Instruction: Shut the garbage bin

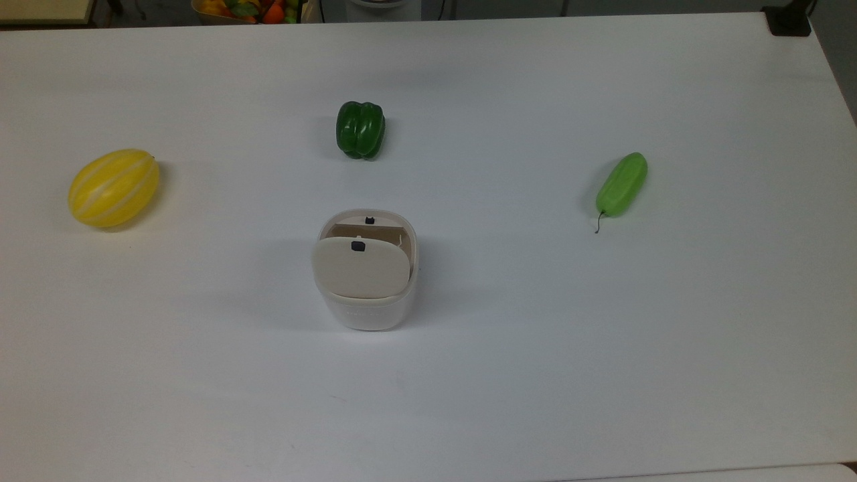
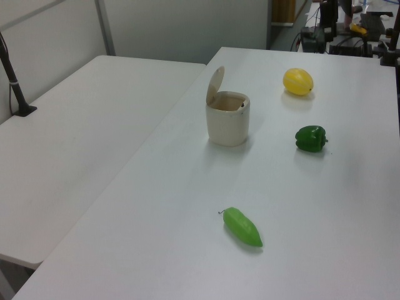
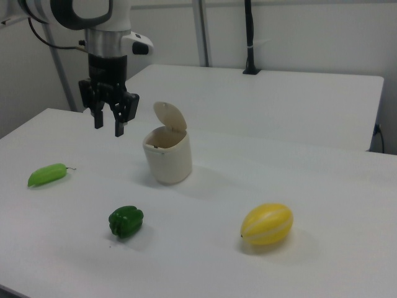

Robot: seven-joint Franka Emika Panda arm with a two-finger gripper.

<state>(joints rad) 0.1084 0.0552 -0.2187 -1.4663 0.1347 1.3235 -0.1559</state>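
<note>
Bin (image 1: 367,308) stands on the bench (image 1: 602,335) with its lid (image 1: 361,268) tilted up, below the hand (image 3: 108,129) and toward the right view's right of it. Hand hangs in the air, fingers apart. Pepper (image 3: 126,222), melon (image 3: 267,224) and cucumber (image 3: 47,174) lie well apart around it.

white garbage bin (image 1: 367,304) with beige lid (image 1: 361,268); yellow white-striped melon (image 1: 114,187); dark green pepper (image 1: 360,129).

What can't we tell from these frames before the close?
- Bottom of the garbage bin: right view, its wall blocks it; top view, the raised lid covers most of the opening.
- Hinge: behind the lid in all views.
- Arm above the gripper: cut off by the right view's top edge.
</note>
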